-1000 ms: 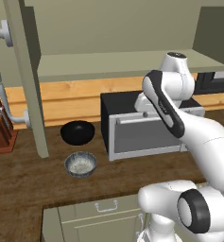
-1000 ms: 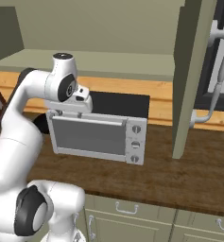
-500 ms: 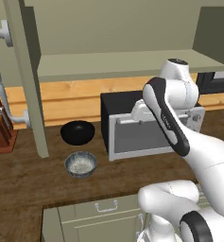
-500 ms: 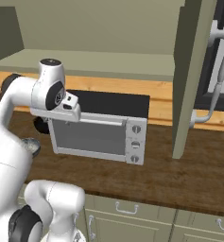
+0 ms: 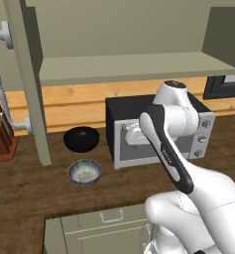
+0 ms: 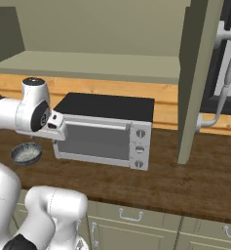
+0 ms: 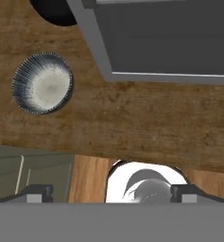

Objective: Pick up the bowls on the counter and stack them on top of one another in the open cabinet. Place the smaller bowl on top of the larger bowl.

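Worktop [image 5: 34, 188] holds both bowls, small bowl [image 7: 42, 89] just beside black bowl [image 5: 81, 139]; shelf [image 5: 134, 67] bare. Your fingers [image 7: 111, 193] spread wide, empty, overhead for approach.

You see a shiny black larger bowl [image 5: 82, 139], a speckled grey smaller bowl [image 5: 84, 172], and a rough brown wood counter [image 5: 25, 188].

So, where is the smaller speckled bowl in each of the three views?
Left base view: smaller bowl, lower left, in front of the larger bowl.
Right base view: far left, behind the arm.
Hand view: upper left.
Shared landmark: the microwave beside it.
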Controlling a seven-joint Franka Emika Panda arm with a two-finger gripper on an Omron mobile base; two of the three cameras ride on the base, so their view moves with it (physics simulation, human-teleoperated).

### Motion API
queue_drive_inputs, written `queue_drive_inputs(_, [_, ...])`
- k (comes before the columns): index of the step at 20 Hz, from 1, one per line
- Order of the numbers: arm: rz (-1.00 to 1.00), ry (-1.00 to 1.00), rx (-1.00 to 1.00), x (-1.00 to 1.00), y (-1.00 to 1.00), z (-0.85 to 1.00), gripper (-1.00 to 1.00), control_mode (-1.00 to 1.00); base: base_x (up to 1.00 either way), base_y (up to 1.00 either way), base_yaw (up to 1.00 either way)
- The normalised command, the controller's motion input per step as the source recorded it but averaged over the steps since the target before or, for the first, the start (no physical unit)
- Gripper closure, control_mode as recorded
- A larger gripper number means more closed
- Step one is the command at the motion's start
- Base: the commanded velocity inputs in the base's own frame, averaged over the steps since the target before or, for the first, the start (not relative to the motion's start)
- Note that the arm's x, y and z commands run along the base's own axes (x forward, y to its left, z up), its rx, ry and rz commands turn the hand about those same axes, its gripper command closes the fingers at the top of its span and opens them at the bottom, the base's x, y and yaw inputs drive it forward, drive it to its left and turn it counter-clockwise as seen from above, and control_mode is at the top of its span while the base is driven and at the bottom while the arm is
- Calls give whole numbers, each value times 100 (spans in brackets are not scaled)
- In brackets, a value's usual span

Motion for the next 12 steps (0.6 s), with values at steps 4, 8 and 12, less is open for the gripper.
queue_drive_inputs(4, [0,0,0,0,55,-25,-100,-100,0,0,0])
queue_drive_inputs(8, [0,0,0,9,71,-18,-100,-100,0,0,0])
queue_drive_inputs(12, [0,1,0,7,61,-29,-100,-100,0,0,0])
